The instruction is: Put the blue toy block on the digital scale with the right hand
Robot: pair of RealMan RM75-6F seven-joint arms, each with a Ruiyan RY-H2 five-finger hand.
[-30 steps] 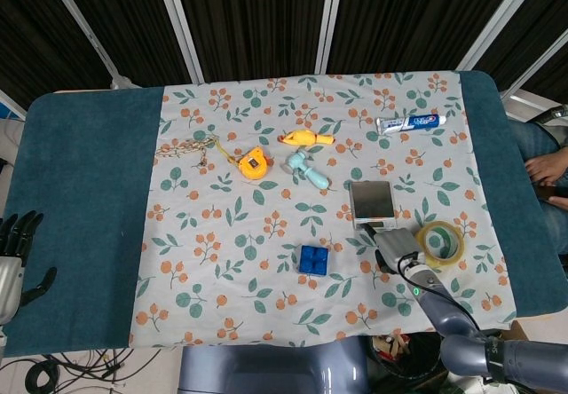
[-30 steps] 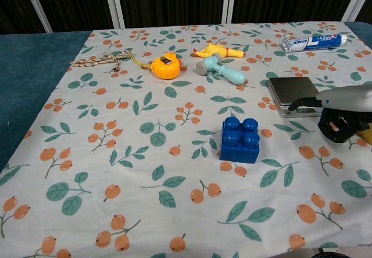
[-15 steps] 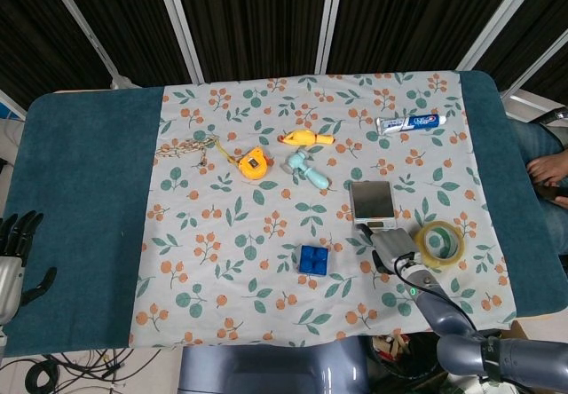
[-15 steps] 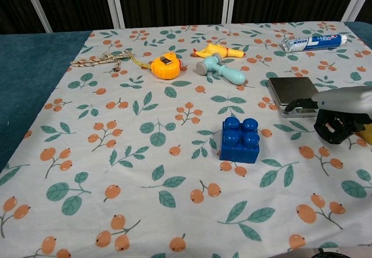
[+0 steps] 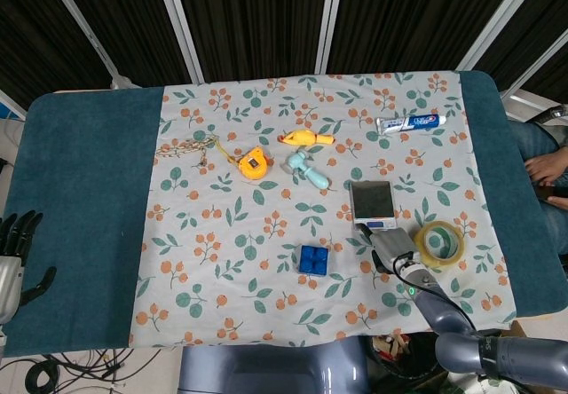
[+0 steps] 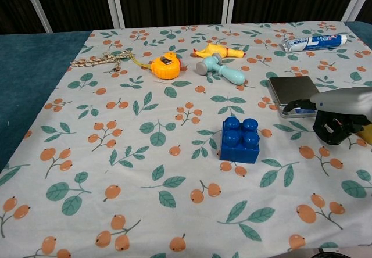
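The blue toy block (image 5: 312,259) (image 6: 240,140) sits studs up on the floral cloth, near the front middle of the table. The digital scale (image 5: 372,200) (image 6: 293,89), a small silver square pan, lies behind and to the right of it with nothing on it. My right hand (image 5: 395,248) (image 6: 334,115) hovers low just in front of the scale, well to the right of the block and apart from it. Its dark fingers reach left, its thumb hangs loosely down, and it holds nothing. My left hand (image 5: 16,243) hovers with spread fingers at the table's far left edge.
A yellow tape roll (image 5: 439,241) lies right beside my right hand. Further back are a toothpaste tube (image 5: 410,122), a teal toy hammer (image 5: 308,169), a yellow toy (image 5: 306,138), an orange tape measure (image 5: 254,162) and a chain (image 5: 186,150).
My right hand has crept slightly left, toward the block. The block, the scale and my left hand have not moved.
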